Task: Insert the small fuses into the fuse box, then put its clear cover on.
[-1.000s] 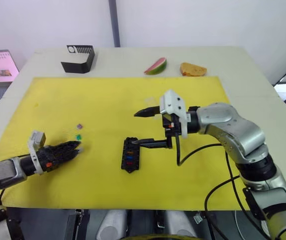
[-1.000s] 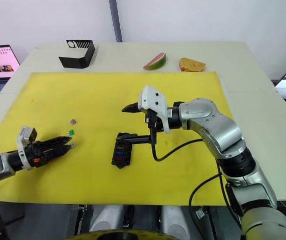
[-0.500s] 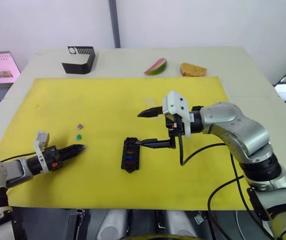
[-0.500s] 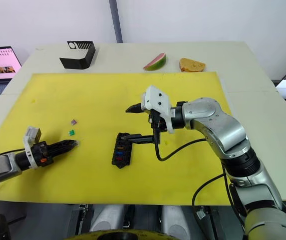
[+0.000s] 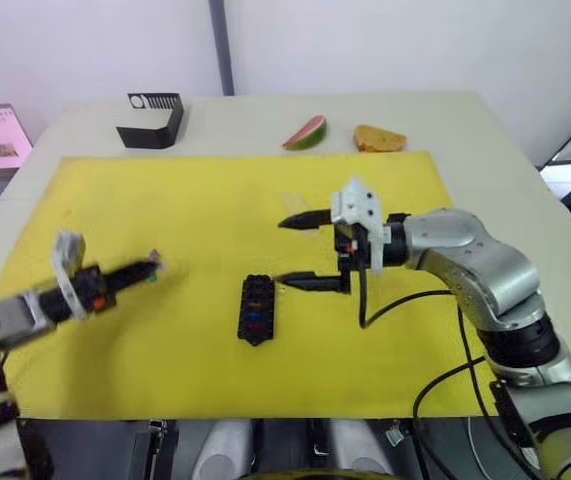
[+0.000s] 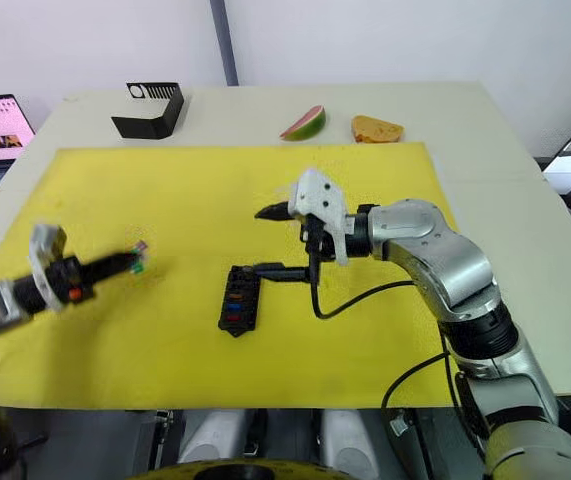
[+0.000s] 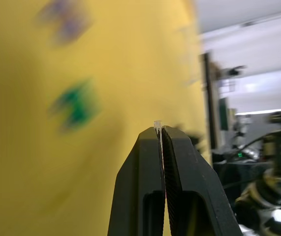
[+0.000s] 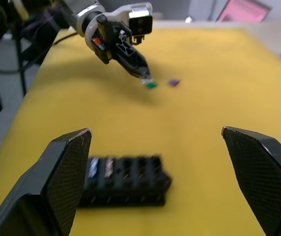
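Fingers of the left hand (image 7: 161, 132) pinch a tiny clear fuse (image 7: 156, 124) just above the green fuse (image 7: 76, 104) and purple fuse (image 7: 64, 22). Right hand (image 5: 302, 252) gapes empty beside the fuse box (image 5: 255, 308), seemingly to steady it.

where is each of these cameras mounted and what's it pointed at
Left eye and right eye views: on the head, looking forward and down over the yellow mat; both arms show, the right end effector open beside the fuse box.
Left wrist view: on the left wrist, looking along the shut left end effector, which pinches a tiny clear piece, toward the green fuse and purple fuse.
Right wrist view: on the right wrist, between its wide-open fingers, facing the left arm.
Shared: both wrist views show the green and purple fuses.
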{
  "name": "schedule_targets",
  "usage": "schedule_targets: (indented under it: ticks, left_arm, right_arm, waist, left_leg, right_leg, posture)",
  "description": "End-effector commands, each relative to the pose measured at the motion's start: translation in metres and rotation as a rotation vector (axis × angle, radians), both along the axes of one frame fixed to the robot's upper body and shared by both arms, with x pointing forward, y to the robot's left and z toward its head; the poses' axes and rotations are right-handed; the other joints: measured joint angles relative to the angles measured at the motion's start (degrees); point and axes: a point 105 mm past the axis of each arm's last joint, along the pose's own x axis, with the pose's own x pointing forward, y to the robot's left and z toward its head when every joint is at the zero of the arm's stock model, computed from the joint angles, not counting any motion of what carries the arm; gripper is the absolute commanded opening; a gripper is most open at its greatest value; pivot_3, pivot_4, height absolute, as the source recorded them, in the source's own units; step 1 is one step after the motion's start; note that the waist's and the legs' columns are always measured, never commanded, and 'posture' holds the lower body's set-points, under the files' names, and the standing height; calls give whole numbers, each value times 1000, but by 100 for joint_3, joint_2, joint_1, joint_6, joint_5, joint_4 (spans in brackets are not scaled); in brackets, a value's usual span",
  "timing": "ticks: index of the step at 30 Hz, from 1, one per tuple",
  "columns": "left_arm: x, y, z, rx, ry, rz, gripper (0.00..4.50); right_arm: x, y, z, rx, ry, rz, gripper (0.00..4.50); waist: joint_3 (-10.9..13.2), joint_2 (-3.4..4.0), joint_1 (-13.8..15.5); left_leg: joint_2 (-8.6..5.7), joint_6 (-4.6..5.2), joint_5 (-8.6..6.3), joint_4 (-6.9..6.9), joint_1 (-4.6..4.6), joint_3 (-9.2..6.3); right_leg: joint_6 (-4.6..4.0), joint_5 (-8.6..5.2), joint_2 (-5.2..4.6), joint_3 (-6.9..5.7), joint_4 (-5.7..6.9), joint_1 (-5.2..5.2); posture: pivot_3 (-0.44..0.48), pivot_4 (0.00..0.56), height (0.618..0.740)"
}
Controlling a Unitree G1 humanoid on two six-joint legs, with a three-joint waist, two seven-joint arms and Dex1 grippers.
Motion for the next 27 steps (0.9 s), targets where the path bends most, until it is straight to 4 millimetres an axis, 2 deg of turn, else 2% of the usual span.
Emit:
schedule_targets:
  ticks: [1, 7, 11, 14, 18, 24, 27]
  left_arm:
    - [2, -15, 28, -2, -113, -42, 54]
    - [13, -75, 83, -70, -336, -187, 54]
    - [23, -100, 102, -155, -402, -162, 54]
    - [21, -113, 105, -193, -414, -166, 54]
    - [20, -116, 102, -236, -384, -157, 54]
    - [20, -133, 103, -262, -375, -171, 54]
    - [21, -135, 102, -276, -373, -166, 54]
  right_arm:
    - [3, -1, 19, 104, -1, -35, 4500]
    - [2, 6, 32, 350, 205, -83, 4500]
    - [-1, 11, 38, 435, 273, -88, 4500]
    - [0, 11, 41, 446, 267, -114, 4500]
    - [5, 7, 51, 519, 283, -156, 4500]
    - [13, 8, 59, 607, 343, -195, 4500]
    - [17, 9, 62, 651, 382, -213, 4500]
  waist:
    - [0, 1, -42]
    - [5, -16, -115]
    - [3, -15, -152]
    - [3, -15, -181]
    - [3, -15, -167]
    - [3, -16, -126]
    - [3, -16, -139]
  left_leg:
    - [-1, -11, 6, 0, 0, 5]
    - [0, -31, 17, -1, -5, 10]
    - [-1, -32, 18, 0, 4, 12]
    - [1, -38, 22, -6, 4, 13]
    - [2, -44, 25, -7, 3, 13]
    - [1, -41, 23, -1, 1, 13]
    - [1, -40, 23, -1, 2, 13]
  right_leg:
    - [1, 0, -1, 1, -3, 1]
    - [1, 1, -1, 1, 0, -9]
    - [3, 2, -1, 2, 8, -4]
    - [3, 2, 2, 3, 10, -11]
    - [3, 2, 5, 3, 14, -14]
    - [3, 2, 4, 3, 9, -9]
    - [3, 2, 4, 3, 9, -9]
  posture:
    - [0, 150, 740]
    - [0, 150, 740]
    - [0, 150, 740]
    - [0, 150, 740]
    - [0, 150, 740]
    - [0, 150, 740]
    - [0, 150, 740]
